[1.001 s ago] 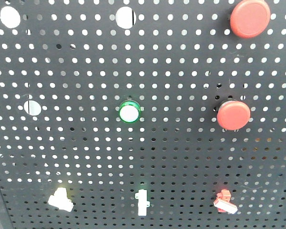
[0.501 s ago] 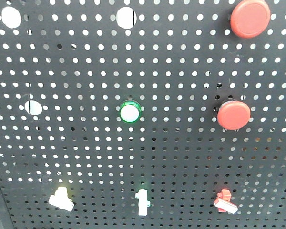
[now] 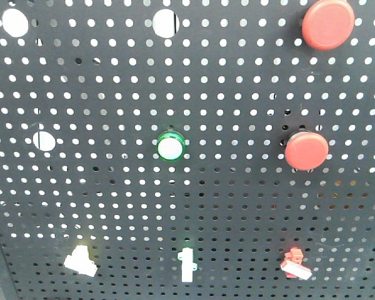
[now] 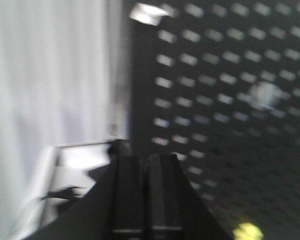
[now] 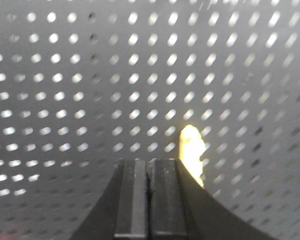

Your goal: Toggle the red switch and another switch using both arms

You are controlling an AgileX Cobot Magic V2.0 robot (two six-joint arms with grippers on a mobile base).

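left tool (image 4: 146, 162) and right tool (image 5: 149, 165) are clamped shut, empty, for poking; red switch (image 3: 295, 264), cream switch (image 3: 80, 260) untouched.

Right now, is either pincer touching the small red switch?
Apart. The front view shows the red switch alone on the board, open holes all round it; neither the left pincer nor the right pincer appears there.

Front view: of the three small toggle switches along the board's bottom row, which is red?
The rightmost: the red switch, red body with a white lever. The middle toggle is white on green; the left switch is cream.
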